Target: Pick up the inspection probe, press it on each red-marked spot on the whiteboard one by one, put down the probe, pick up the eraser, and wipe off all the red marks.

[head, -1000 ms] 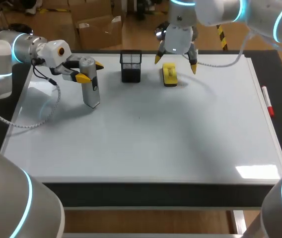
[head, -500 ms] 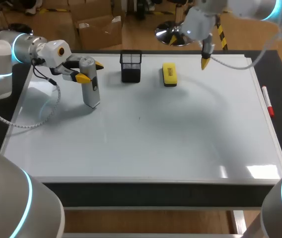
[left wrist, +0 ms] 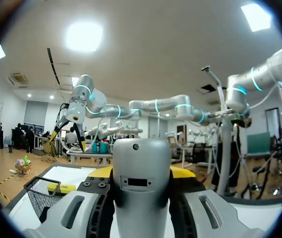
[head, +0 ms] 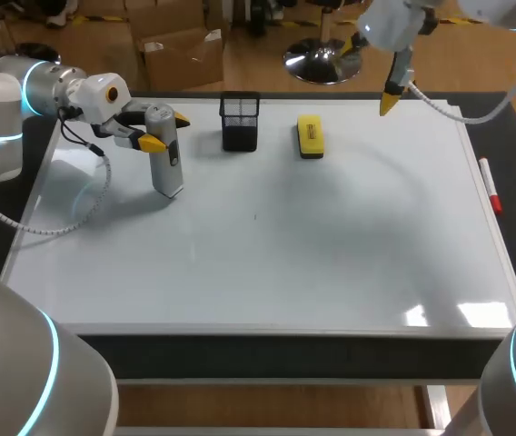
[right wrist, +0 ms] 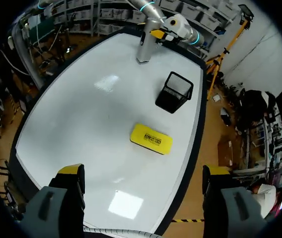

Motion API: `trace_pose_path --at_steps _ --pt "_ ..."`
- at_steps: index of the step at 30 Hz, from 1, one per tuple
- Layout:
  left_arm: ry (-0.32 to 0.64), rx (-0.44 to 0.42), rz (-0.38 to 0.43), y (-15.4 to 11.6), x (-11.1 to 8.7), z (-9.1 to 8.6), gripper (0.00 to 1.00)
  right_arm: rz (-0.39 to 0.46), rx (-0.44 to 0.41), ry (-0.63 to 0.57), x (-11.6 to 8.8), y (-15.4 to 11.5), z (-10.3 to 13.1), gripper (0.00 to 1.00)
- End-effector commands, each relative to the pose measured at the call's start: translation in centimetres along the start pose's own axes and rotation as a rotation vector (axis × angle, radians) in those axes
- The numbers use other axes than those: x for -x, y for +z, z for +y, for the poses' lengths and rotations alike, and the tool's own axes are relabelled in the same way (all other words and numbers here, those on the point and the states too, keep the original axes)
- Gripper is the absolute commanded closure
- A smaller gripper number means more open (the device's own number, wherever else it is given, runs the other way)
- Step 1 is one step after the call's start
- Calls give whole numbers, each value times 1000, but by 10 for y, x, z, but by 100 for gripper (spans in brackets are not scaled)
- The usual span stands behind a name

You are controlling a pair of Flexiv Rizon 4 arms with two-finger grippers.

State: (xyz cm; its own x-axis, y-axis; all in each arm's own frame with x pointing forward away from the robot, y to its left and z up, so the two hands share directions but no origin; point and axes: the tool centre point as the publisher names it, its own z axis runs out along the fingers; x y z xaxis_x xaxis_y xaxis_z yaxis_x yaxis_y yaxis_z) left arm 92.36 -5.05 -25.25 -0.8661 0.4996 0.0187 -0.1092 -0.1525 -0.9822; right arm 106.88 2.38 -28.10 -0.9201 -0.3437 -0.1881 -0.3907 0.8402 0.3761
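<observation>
Two claws. Left claw (head: 165, 130) clenched on upright inspection probe (head: 167, 168), which stands on whiteboard (head: 267, 263) near its left edge. No red marks visible. Right claw (head: 389, 98) spread, empty, high over far edge. Eraser (head: 310, 136) lies flat, near mesh holder (head: 240, 121). Advised: descend straight, span the eraser's narrow sides, and stay clear of the holder. Ample open board lies nearward.

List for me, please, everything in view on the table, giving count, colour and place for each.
whiteboard: one, white, covering most of the table
inspection probe: one, grey, upright at the board's far left
eraser: one, yellow, lying on the board's far middle
mesh holder: one, black, on the board beside the eraser, on its probe side
marker: one, white with red ends, on the dark strip past the board's right edge
left gripper: one, yellow-tipped, shut on the probe
right gripper: one, yellow-tipped, open, above the board's far right corner
</observation>
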Motion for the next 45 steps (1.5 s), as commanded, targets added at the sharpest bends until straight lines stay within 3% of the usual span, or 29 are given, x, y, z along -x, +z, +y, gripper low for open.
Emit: trace_pose_path --at_steps 1,5,21,34,45 --pt "-1 2 2 0 0 -2 100 -31 9 36 -9 -7 -4 0" --pt "-1 2 2 0 0 -2 100 -44 1 97 -9 -16 -5 0" --pt "0 5 -13 1 -1 -3 100 -65 -5 84 -9 -18 -5 0" --pt "-6 4 -141 8 20 -46 100 -65 -5 84 -9 -18 -5 0" --pt "2 -8 -229 10 56 -83 100 -65 -5 84 -9 -18 -5 0"
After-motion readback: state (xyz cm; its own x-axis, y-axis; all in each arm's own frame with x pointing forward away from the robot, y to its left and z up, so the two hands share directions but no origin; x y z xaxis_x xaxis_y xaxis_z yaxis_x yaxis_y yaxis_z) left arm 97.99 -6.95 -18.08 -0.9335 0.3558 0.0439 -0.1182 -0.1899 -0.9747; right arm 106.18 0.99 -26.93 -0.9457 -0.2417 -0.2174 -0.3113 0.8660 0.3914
